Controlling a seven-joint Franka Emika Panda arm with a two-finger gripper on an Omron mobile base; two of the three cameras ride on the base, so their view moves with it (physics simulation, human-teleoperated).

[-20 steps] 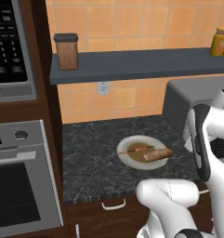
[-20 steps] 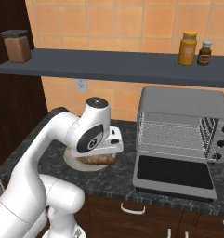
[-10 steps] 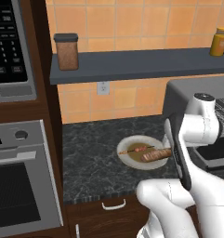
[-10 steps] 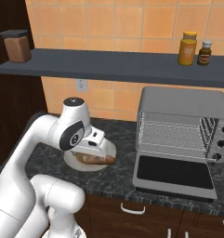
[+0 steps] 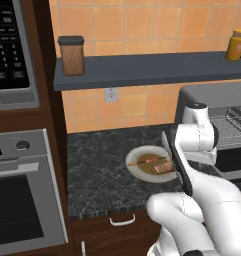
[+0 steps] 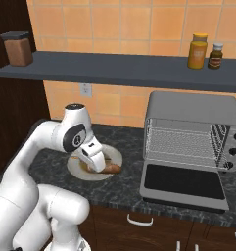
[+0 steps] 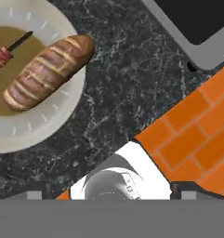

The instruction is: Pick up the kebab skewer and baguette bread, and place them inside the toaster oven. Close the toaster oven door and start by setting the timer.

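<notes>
My gripper (image 6: 92,158) hangs beside the plate (image 7: 48,135); its jaw state I cannot tell. Baguette bread (image 7: 46,69) and kebab skewer (image 7: 6,52) lie on the plate, the open toaster oven (image 6: 193,147) alongside.

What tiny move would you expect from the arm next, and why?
Probably swing the hand over the plate and lower toward the kebab skewer. Skewer and baguette bread both lie on the plate, sitting off to one side in the hand view, and the toaster oven door is already down.
</notes>
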